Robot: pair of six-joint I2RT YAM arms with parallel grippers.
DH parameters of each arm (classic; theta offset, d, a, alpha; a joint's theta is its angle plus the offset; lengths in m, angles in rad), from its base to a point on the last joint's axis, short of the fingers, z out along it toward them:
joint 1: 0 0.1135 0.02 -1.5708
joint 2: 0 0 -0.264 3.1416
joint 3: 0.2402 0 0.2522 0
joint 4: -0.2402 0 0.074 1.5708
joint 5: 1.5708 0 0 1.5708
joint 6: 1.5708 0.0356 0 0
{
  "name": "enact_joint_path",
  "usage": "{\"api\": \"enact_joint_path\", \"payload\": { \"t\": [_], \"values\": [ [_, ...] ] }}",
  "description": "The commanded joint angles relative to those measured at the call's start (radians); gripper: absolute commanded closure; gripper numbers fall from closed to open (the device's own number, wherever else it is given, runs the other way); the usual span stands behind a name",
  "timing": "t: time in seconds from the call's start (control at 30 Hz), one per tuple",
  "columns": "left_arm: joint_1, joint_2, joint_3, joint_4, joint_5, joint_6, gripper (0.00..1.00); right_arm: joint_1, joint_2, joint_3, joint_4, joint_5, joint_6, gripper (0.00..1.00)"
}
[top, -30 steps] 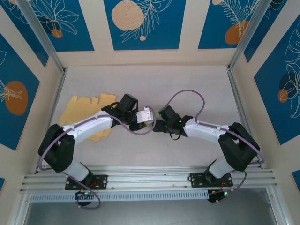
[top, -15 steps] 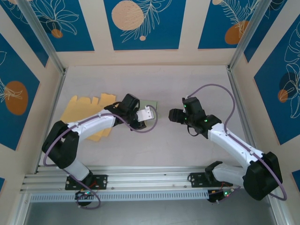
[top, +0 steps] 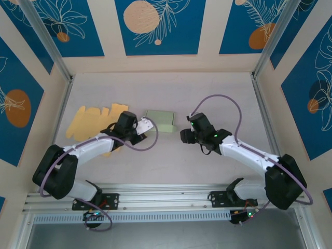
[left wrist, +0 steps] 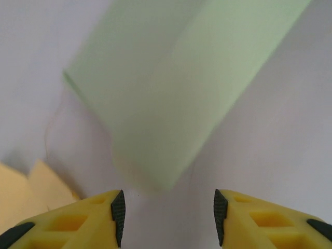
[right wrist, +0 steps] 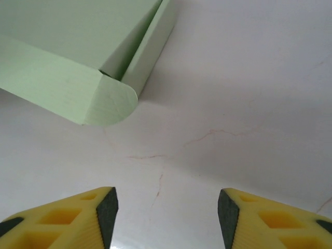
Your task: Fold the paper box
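Box [top: 160, 121] looks only partly folded, sitting free on surface [top: 218, 98]; left gripper [left wrist: 168, 215] and right gripper [right wrist: 167, 218] both apart, empty, so not done yet.

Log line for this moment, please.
green paper box: partly folded, on table, unheld | left fingers: open, facing box | right fingers: open, facing box

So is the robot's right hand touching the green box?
Apart. In the right wrist view the right gripper hangs open, and a wide stretch of bare table lies between it and the green box.
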Motion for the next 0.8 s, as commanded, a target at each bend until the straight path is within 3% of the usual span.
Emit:
{"api": "enact_joint_path", "payload": {
  "t": [0.0,0.23,0.6,0.7,0.77],
  "values": [
    [0.046,-0.018,-0.063,0.206,-0.002,0.065,0.49,0.028,0.052,0.001,0.122,0.094,-0.106,0.39],
    [0.066,0.088,-0.052,0.314,-0.012,0.175,0.47,0.095,0.198,0.005,0.307,0.133,-0.251,0.33],
    [0.067,0.207,0.031,0.371,-0.034,0.195,0.47,0.128,0.379,0.104,0.378,0.211,-0.344,0.32],
    [0.066,0.221,0.049,0.357,-0.024,0.188,0.48,0.126,0.398,0.117,0.39,0.206,-0.34,0.38],
    [0.066,0.231,0.059,0.341,-0.009,0.182,0.51,0.125,0.414,0.126,0.395,0.192,-0.337,0.51]
  ]
}}
